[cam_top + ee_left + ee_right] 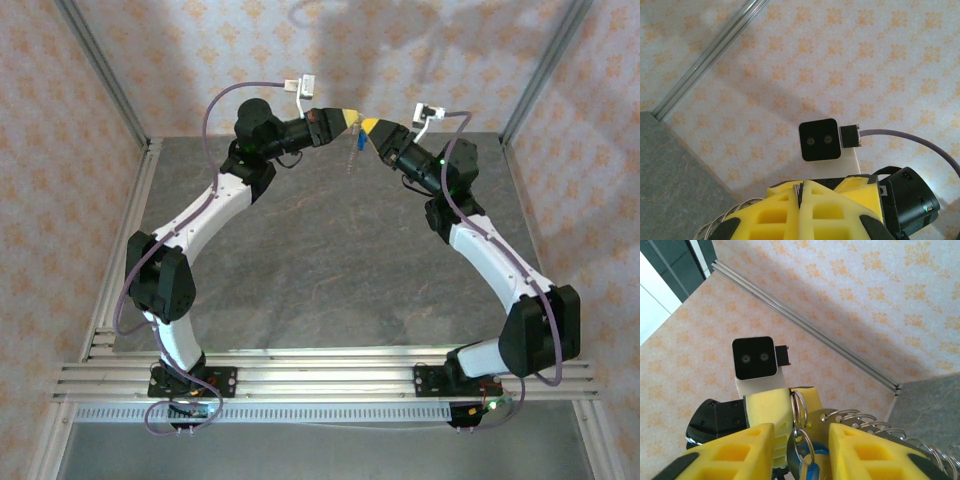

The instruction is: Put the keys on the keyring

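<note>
left gripper (800, 197) pinched shut on keyring (799, 409), mid-air above table; blue key (811, 472) hangs long-axis down below it, inside part-open fingers of right gripper (368, 126); right arm nearer.

My yellow foam fingers (860, 452), silver keyring (799, 412), bright blue key head (810, 472), grey marbled table (330, 260), cream wall (840, 60) with orange floral motifs, purple cables (900, 133)

- Bright, even, warm light; all views fairly sharp.
- Soft arm shadows cross the back wall (400, 50).
- Pale sheen on the table (330, 338).
- Blown-out white patch (652, 295), right wrist view.
</note>
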